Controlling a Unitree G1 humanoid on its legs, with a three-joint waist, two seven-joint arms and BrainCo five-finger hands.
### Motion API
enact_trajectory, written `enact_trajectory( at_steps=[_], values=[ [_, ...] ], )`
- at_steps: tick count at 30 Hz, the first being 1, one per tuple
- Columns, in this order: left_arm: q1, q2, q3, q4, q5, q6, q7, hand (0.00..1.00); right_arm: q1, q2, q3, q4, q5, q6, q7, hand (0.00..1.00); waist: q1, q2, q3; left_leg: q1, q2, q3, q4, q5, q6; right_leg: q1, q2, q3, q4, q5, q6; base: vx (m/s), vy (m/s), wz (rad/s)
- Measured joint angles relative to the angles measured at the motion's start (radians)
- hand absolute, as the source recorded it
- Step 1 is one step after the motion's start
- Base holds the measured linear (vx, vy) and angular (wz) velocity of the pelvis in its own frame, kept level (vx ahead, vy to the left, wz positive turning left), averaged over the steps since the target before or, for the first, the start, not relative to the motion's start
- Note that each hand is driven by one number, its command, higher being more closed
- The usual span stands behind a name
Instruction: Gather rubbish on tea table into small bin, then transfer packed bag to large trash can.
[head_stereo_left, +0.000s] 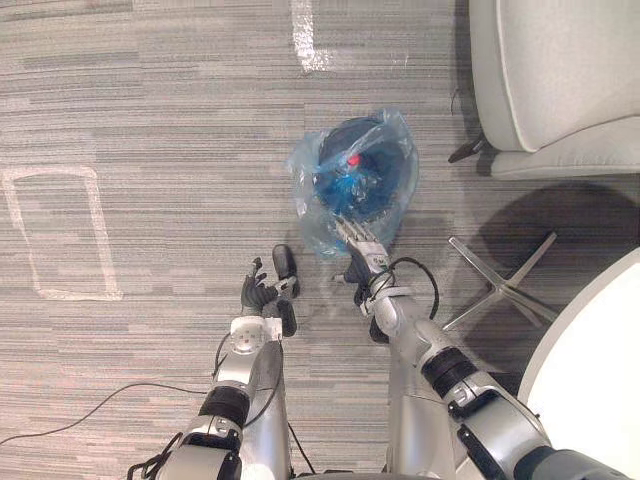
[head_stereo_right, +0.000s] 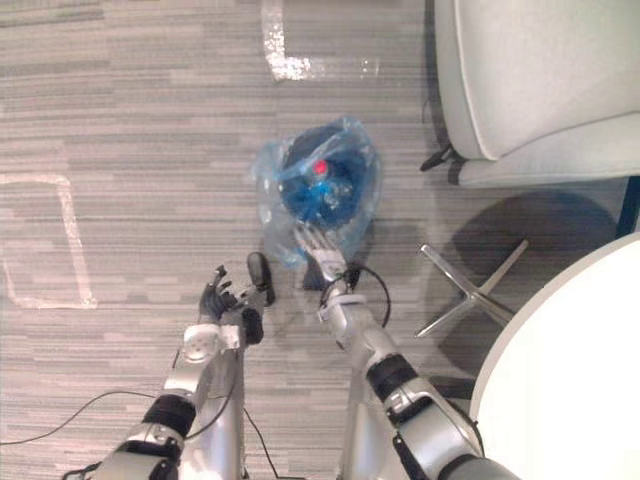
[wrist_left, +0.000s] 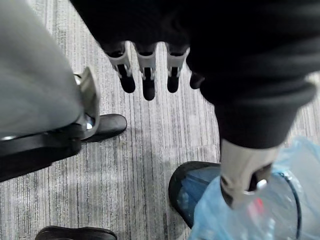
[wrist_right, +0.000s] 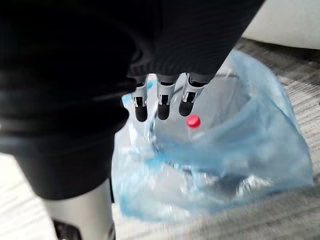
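Observation:
On the carpet ahead stands the small dark bin, lined with a translucent blue bag that spills over its rim. Among the rubbish inside, a red cap shows. My right hand reaches to the bag's near edge. Its fingers are straight and lie over the loose plastic, near the red cap, and they close on nothing. My left hand hovers open and empty above the floor, to the left of the bin and short of it. Its thumb points toward the bag.
A grey armchair stands at the back right, close to the bin. A metal star-shaped chair base lies to the right of my right arm. A white round table fills the lower right. White tape marks line the carpet on the left.

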Motion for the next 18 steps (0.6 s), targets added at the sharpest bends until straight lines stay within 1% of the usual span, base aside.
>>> enact_trajectory(
  at_steps=[4, 8, 12, 14, 16, 17, 18],
  values=[
    [-0.057, -0.001, 0.001, 0.034, -0.002, -0.001, 0.021, 0.00, -0.046, 0.031, -0.004, 0.094, 0.000, 0.034, -0.009, 0.00, 0.000, -0.001, 0.000, -0.014, -0.006, -0.006, -0.027, 0.017, -0.004, -0.016, -0.001, -0.009, -0.008, 0.003, -0.002, 0.00, -0.013, 0.09],
    [-0.120, -0.008, 0.015, 0.047, -0.013, -0.001, 0.040, 0.00, -0.132, 0.052, -0.037, 0.158, 0.002, 0.061, -0.030, 0.00, -0.001, -0.002, -0.001, -0.080, -0.016, -0.011, -0.048, 0.046, -0.005, -0.091, -0.008, -0.014, 0.004, 0.004, -0.004, -0.01, -0.019, 0.14],
    [-0.138, -0.020, 0.034, 0.060, -0.036, -0.001, 0.048, 0.00, -0.183, 0.053, -0.075, 0.165, 0.005, 0.083, -0.058, 0.00, -0.002, -0.001, -0.001, -0.118, -0.021, -0.017, -0.043, 0.049, -0.007, -0.133, -0.015, -0.016, 0.029, 0.001, -0.003, -0.02, -0.017, 0.11],
    [-0.142, -0.040, 0.058, 0.063, -0.045, -0.002, 0.057, 0.00, -0.207, 0.052, -0.102, 0.165, 0.005, 0.089, -0.073, 0.00, -0.003, -0.001, -0.001, -0.142, -0.029, -0.031, -0.039, 0.050, -0.009, -0.156, -0.020, -0.015, 0.045, -0.010, -0.003, -0.03, -0.013, 0.19],
    [-0.144, -0.042, 0.059, 0.065, -0.061, -0.001, 0.059, 0.00, -0.228, 0.053, -0.113, 0.171, 0.008, 0.096, -0.079, 0.00, -0.003, -0.001, -0.001, -0.169, -0.035, -0.040, -0.038, 0.052, -0.011, -0.182, -0.029, -0.021, 0.062, -0.021, -0.004, -0.04, -0.021, 0.24],
    [-0.144, -0.043, 0.060, 0.065, -0.064, -0.001, 0.059, 0.00, -0.235, 0.053, -0.119, 0.172, 0.014, 0.098, -0.079, 1.00, -0.002, -0.001, -0.001, -0.179, -0.036, -0.042, -0.038, 0.052, -0.012, -0.192, -0.032, -0.023, 0.068, -0.023, -0.002, -0.04, -0.027, 0.20],
    [-0.144, -0.044, 0.060, 0.067, -0.073, -0.001, 0.059, 0.00, -0.246, 0.053, -0.122, 0.174, 0.025, 0.100, -0.079, 1.00, -0.001, -0.001, -0.001, -0.195, -0.038, -0.045, -0.037, 0.055, -0.014, -0.208, -0.033, -0.024, 0.074, -0.026, -0.003, -0.04, -0.024, 0.14]
  ],
)
